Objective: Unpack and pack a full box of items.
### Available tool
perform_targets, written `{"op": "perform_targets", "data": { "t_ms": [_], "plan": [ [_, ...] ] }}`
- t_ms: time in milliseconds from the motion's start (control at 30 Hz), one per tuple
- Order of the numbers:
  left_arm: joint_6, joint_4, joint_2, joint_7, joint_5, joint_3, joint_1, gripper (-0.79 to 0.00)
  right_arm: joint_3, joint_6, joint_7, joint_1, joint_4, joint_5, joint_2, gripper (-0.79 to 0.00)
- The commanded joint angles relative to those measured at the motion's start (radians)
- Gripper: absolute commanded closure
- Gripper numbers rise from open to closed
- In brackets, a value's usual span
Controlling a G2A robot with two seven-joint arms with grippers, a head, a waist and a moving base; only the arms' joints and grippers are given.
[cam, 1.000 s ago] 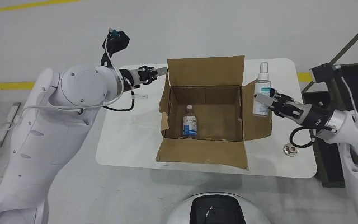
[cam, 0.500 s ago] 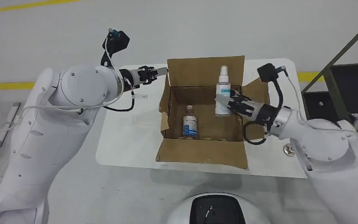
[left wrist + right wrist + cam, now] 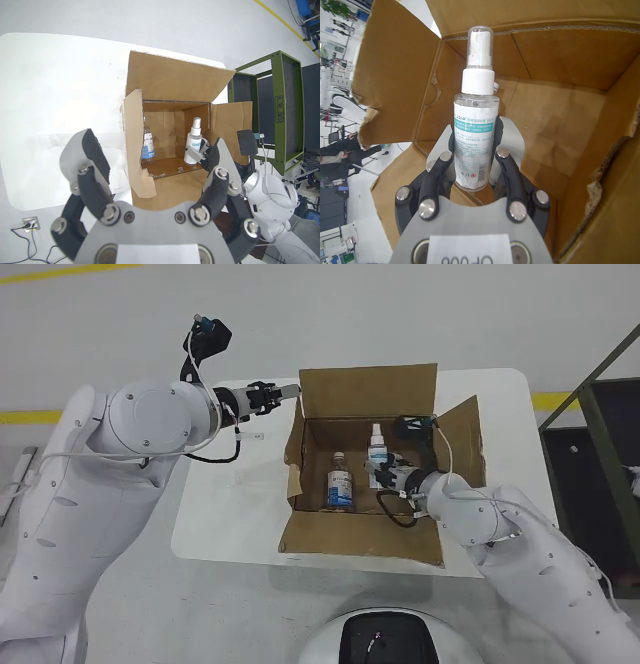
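White table (image 3: 225, 514); green metal rack (image 3: 278, 105) beside it; floor socket (image 3: 30, 223), cables plugged; yellow floor line (image 3: 60, 273).

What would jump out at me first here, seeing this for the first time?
The open cardboard box in the middle of the white table draws the eye, with the right gripper inside it shut on a spray bottle held roughly upright. A blue-labelled bottle stands on the box floor nearby, and the left gripper hangs open outside the box.
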Motion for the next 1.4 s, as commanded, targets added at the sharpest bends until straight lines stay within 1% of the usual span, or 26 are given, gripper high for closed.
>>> {"op": "perform_targets", "data": {
  "t_ms": [0,133,233,300,433,633,767,967,1367],
  "plan": [
    [0.0,0.0,0.0,0.0,0.0,0.0,0.0,-0.785,0.001,-0.001,0.0,0.0,-0.001,0.003,0.0,0.0],
    [0.0,0.0,0.0,0.0,0.0,0.0,0.0,-0.785,0.001,-0.001,0.0,0.0,-0.001,0.003,0.0,0.0],
    [0.0,0.0,0.0,0.0,0.0,0.0,0.0,-0.785,0.007,-0.04,-0.008,-0.01,-0.008,0.009,0.001,0.0],
    [0.0,0.0,0.0,0.0,0.0,0.0,0.0,-0.785,0.005,-0.038,0.004,-0.003,0.004,-0.012,0.001,0.0],
    [0.0,0.0,0.0,0.0,0.0,0.0,0.0,-0.785,-0.055,0.048,0.039,0.041,0.077,-0.036,-0.013,0.0],
    [0.0,0.0,0.0,0.0,0.0,0.0,0.0,-0.785,-0.179,0.187,0.107,0.163,0.186,-0.077,-0.051,0.0],
    [0.0,0.0,0.0,0.0,0.0,0.0,0.0,-0.785,-0.237,0.235,0.147,0.233,0.263,-0.116,-0.072,0.0],
    [0.0,0.0,0.0,0.0,0.0,0.0,0.0,-0.785,-0.275,0.248,0.168,0.306,0.366,-0.128,-0.099,0.0],
    [0.0,0.0,0.0,0.0,0.0,0.0,0.0,-0.785,-0.327,0.208,0.159,0.372,0.534,-0.078,-0.15,0.0]
  ]
}}
